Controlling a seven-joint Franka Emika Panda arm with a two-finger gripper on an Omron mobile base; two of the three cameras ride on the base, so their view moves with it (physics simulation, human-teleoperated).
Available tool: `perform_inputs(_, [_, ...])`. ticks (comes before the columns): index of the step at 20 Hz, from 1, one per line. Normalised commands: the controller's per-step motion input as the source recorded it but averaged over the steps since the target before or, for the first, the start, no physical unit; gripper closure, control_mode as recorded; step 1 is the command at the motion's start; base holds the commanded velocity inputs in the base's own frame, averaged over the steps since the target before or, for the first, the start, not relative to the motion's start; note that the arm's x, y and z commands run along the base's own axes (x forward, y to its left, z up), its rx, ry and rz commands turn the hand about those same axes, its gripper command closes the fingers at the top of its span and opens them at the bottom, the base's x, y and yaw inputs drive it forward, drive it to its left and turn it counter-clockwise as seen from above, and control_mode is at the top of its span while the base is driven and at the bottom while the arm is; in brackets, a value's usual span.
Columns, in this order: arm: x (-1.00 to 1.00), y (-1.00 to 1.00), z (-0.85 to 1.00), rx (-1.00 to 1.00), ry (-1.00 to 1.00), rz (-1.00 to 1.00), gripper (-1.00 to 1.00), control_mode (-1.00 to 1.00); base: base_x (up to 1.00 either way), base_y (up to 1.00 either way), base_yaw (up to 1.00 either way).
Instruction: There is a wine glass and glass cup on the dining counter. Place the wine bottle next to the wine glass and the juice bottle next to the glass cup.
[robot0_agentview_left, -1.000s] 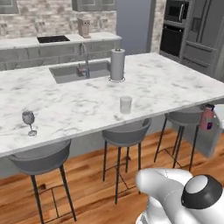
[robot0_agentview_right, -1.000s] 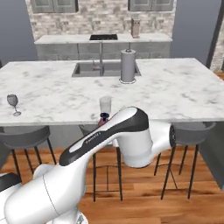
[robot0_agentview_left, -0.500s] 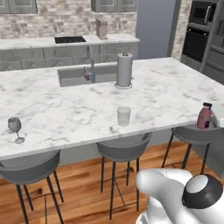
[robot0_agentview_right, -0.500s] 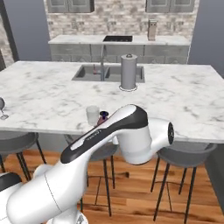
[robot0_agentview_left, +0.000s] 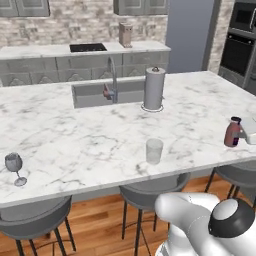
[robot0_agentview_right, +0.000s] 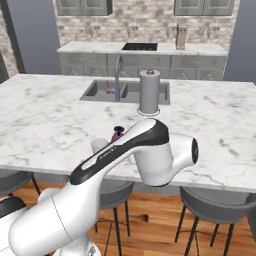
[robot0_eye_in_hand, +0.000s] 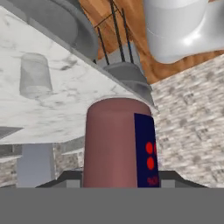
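Note:
My gripper is shut on the juice bottle, a squat pinkish-red bottle with a dark cap, at the right end of the dining counter. The hand view has the juice bottle between my fingertips, its dark blue label to the right. The glass cup stands near the counter's front edge, well left of the bottle, and the hand view catches the glass cup too. Near the front left corner stands the wine glass. My arm half hides the glass cup. The wine bottle is out of view.
A grey paper towel roll stands upright mid-counter beside the sink and its faucet. Grey stools line the counter's near side. A wall counter with a cooktop runs behind.
The whole picture has shifted: the base has driven up to the counter. The held juice bottle, earlier short of the counter's front edge, is now over its right end.

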Motion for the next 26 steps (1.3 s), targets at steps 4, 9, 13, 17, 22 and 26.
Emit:
perform_inputs(4, [0.33,0.00,-0.38,0.00,0.00,0.08,1.00,-1.00,0.35,0.00,0.06])
perform_inputs(9, [0.73,0.05,-0.98,0.00,0.01,0.18,1.00,-1.00,0.00,0.00,0.00])
perform_inputs(13, [0.44,0.01,-0.94,-0.01,0.00,0.21,1.00,-1.00,0.00,0.00,0.00])
perform_inputs(17, [0.20,0.15,-0.57,-0.08,-0.09,0.19,1.00,-1.00,0.00,0.00,0.00])
perform_inputs(22, [0.10,0.23,-0.29,-0.07,-0.12,0.14,1.00,-1.00,0.00,0.00,0.00])
perform_inputs(26, [0.18,0.14,-0.27,-0.02,-0.06,0.07,1.00,-1.00,0.00,0.00,0.00])
